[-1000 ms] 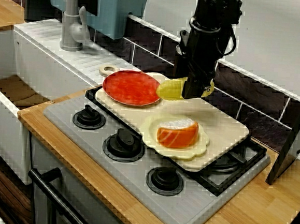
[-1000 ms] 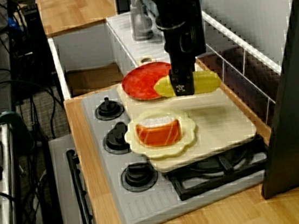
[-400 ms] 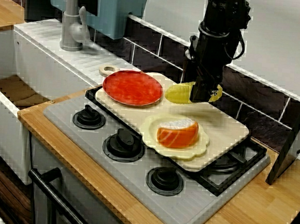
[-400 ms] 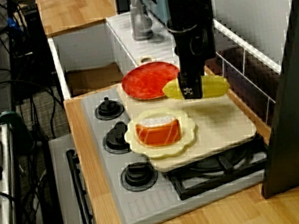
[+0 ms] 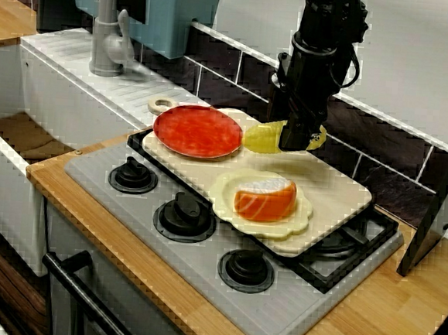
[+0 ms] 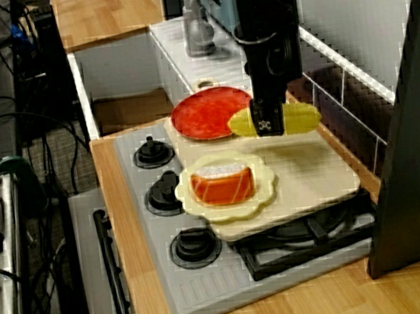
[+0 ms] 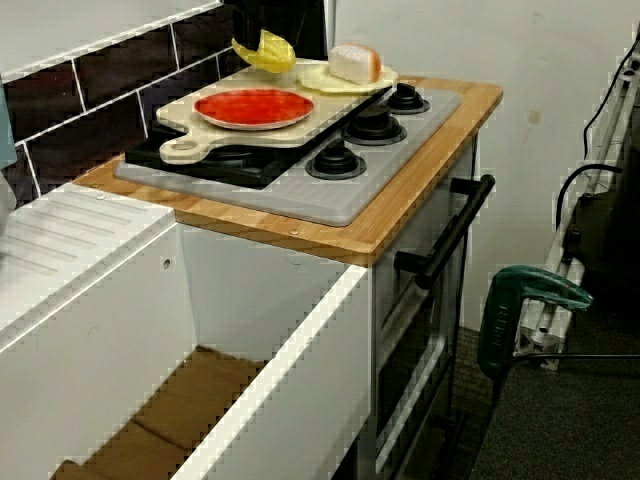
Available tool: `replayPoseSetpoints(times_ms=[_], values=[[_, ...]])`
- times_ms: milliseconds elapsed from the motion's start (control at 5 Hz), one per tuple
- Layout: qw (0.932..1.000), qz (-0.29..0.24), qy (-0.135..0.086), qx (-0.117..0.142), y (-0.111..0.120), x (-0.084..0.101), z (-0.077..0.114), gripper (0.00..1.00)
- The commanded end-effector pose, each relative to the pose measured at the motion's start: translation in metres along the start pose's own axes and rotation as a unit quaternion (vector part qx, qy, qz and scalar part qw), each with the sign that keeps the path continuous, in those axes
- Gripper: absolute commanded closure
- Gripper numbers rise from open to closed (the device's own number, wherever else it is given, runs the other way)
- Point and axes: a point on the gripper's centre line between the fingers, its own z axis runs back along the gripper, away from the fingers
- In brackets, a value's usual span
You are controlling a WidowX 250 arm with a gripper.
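In the front view my gripper (image 5: 292, 139) hangs at the back of the cream cutting board (image 5: 336, 190), shut on a yellow banana-like piece (image 5: 260, 136) that sticks out on both sides. The view along the counter shows the same gripper (image 6: 267, 124) and yellow piece (image 6: 299, 118) just above the board (image 6: 313, 169). A red plate (image 5: 198, 130) lies directly to the piece's left. In front of it sits a pale scalloped plate (image 5: 225, 192) with an orange and white sushi piece (image 5: 265, 198). From the sink side the yellow piece (image 7: 266, 51) shows behind the red plate (image 7: 252, 106).
The board rests on a grey stove with black burners (image 5: 133, 177). A grey tap (image 5: 107, 28) and a white sink (image 7: 120, 330) lie to the left. Dark tiles (image 5: 224, 67) back the stove. A black panel (image 5: 441, 204) leans at the right. A green clamp (image 7: 522, 303) stands by the oven.
My gripper has carried the yellow piece a little to the right, away from the red plate, then drifted slightly back. The plates and the sushi piece have not moved.
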Motion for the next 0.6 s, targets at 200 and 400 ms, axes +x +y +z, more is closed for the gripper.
replayPoseSetpoints(times_ms=[200, 400], values=[[0.9996, 0.015, -0.023, 0.004, 0.0085, 0.0005, 0.0210, 0.00], [0.9995, 0.018, -0.026, 0.003, 0.0103, -0.0008, 0.0257, 0.00]])
